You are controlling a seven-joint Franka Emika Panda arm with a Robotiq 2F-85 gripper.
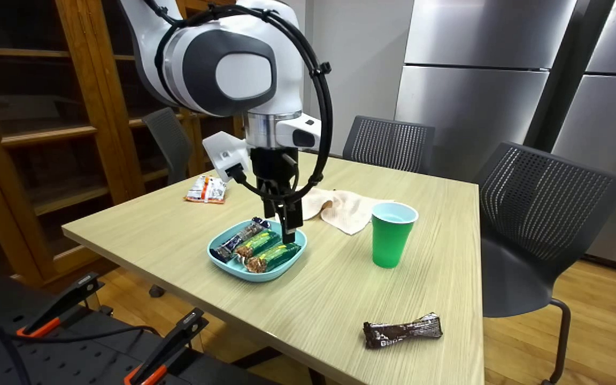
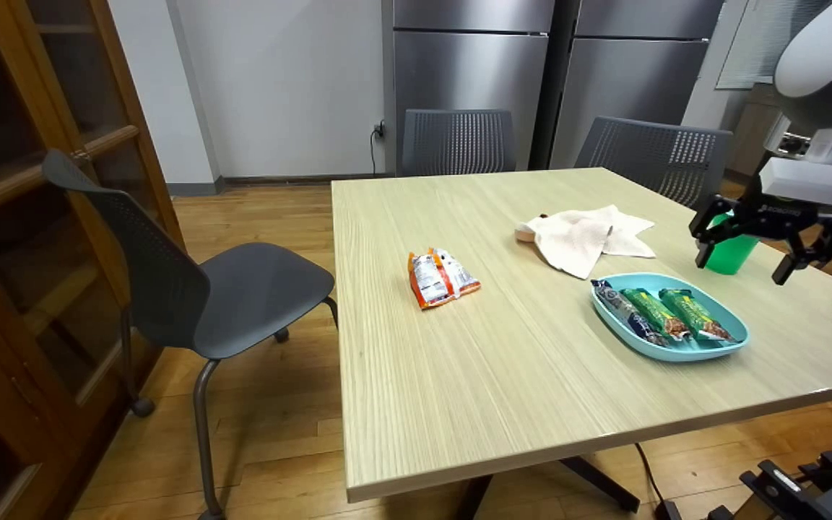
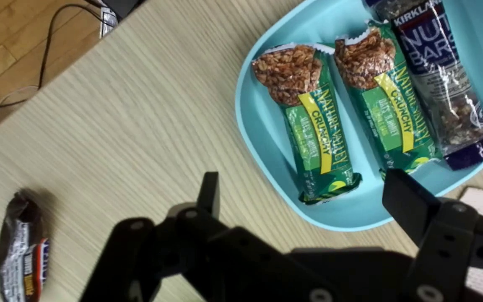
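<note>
My gripper (image 3: 304,180) is open and empty, with its two fingers wide apart. It hovers above the table by the edge of a light-blue tray (image 3: 350,216), which also shows in both exterior views (image 1: 257,276) (image 2: 676,355). In the tray lie two green granola bars (image 3: 317,130) (image 3: 392,105) and a dark-blue nut bar (image 3: 432,63), side by side. In the wrist view, the nearest green bar lies between the fingertips, below them. The gripper also shows in both exterior views (image 1: 281,227) (image 2: 741,266). A dark brown wrapped bar (image 1: 403,330) lies alone on the table, also in the wrist view (image 3: 21,251).
A green cup (image 1: 391,240) stands upright on the table. A pale crumpled cloth (image 2: 575,238) lies behind the tray, with a small brownish thing partly under it. An orange-and-white snack bag (image 2: 441,278) lies farther off. Dark chairs (image 1: 522,230) stand around the table (image 2: 459,404).
</note>
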